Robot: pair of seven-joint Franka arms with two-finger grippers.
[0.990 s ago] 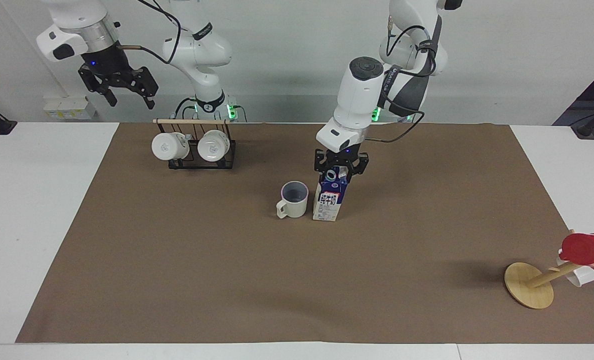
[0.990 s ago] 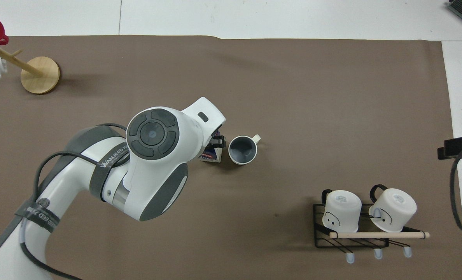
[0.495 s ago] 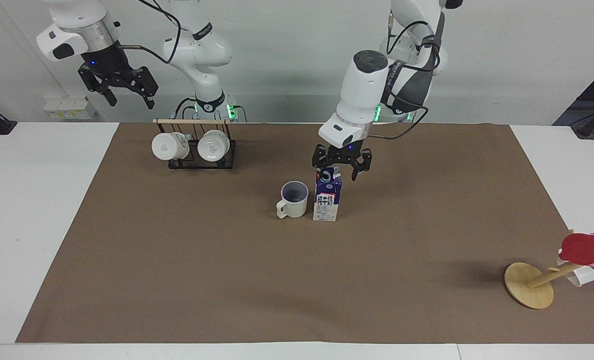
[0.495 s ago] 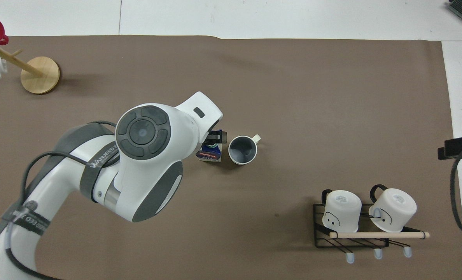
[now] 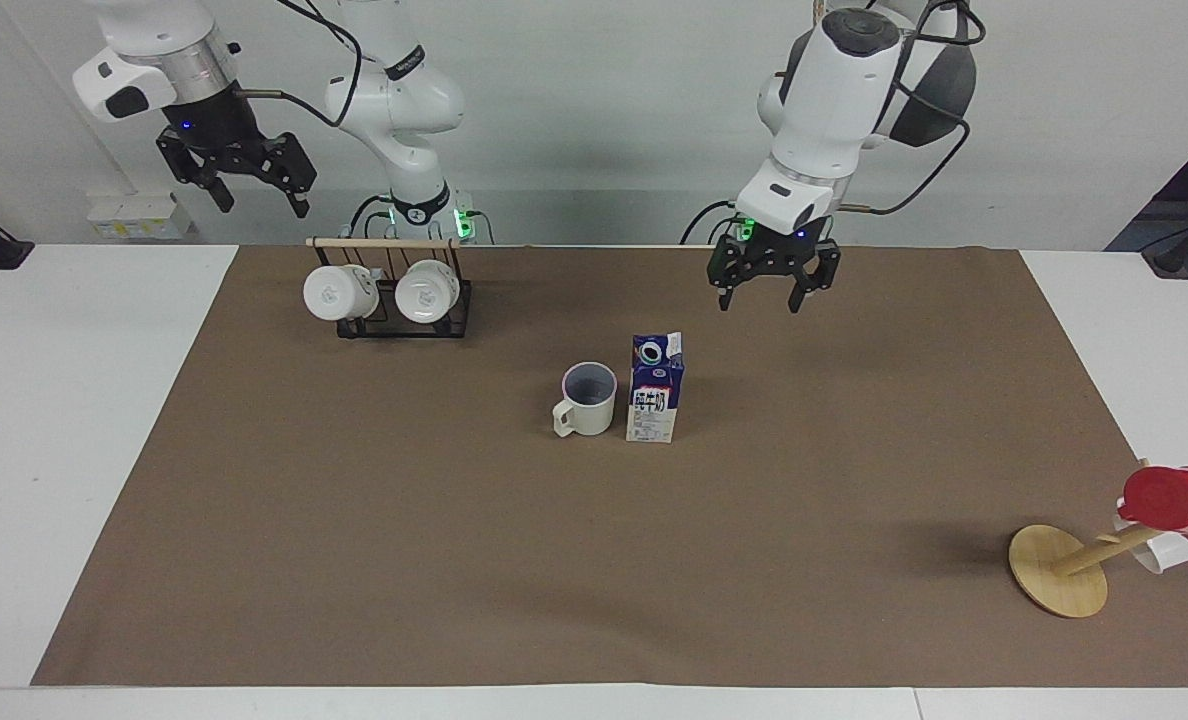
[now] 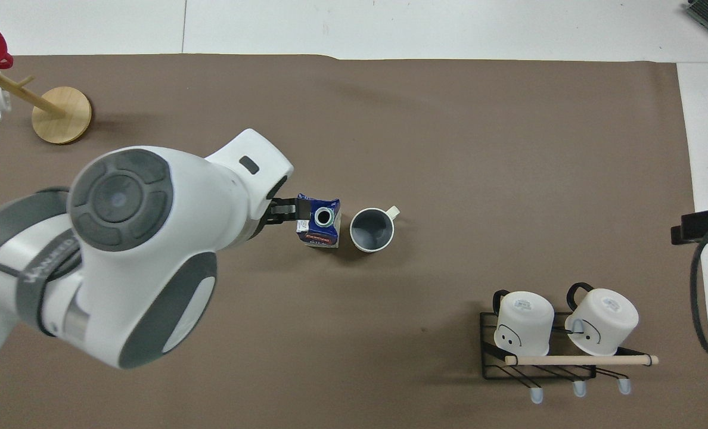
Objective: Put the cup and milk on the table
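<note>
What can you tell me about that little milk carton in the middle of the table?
The milk carton is a small gable-top box, seemingly coated card: dark blue above, cream-white below, with a red-and-white label and a round pale cap on its sloped top. It stands upright on the brown paper sheet, close beside the beige cup, slightly taller than it. No gripper touches it.

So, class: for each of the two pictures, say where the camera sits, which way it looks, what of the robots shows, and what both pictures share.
Facing view: high across the table, looking at the robots; both arms show only in part, left hand open in the air over the paper, right hand open, waiting above the table's edge near the rack.
Overhead view: above the robots' end, looking steeply down; only the left arm's forearm and wrist and a bit of each hand show.
Shared: cup beside milk, both upright on the table, the rack, the wooden stand.
</note>
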